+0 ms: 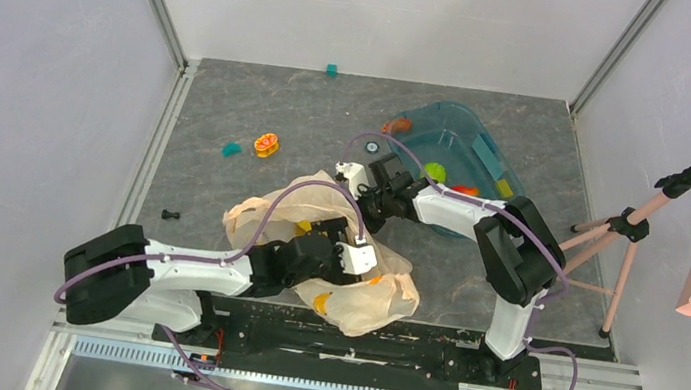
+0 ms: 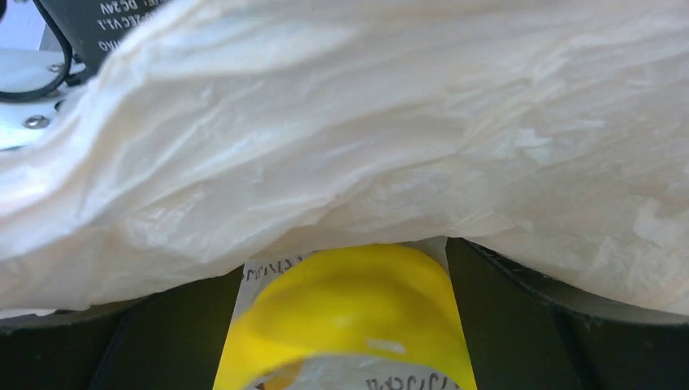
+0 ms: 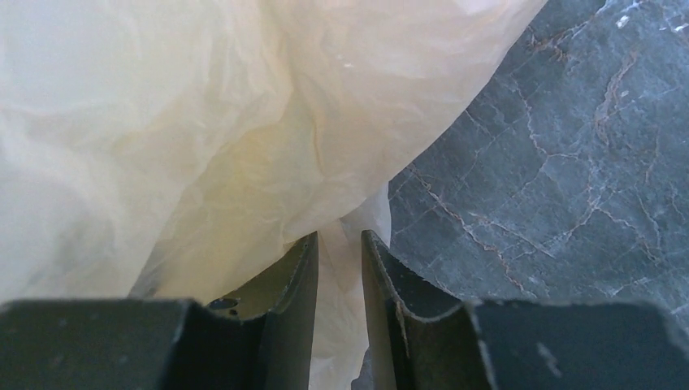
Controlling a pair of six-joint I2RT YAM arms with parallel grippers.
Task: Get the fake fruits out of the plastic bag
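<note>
1. The right gripper, jaws nearly together, pinches a fold of the plastic bag. The left gripper stands wide open and holds nothing.
2. The bag lies crumpled at the centre of the overhead view and drapes across the top of the left wrist view.
3. The yellow banana sits bottom centre there, between the open fingers. The left should probably slide in under the film and close on bare fruit only, while the right lifts the bag's mouth.

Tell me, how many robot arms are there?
2. The left arm reaches into the bag; the right arm, beside the tub, pinches the bag with its claw. None hidden.
</note>
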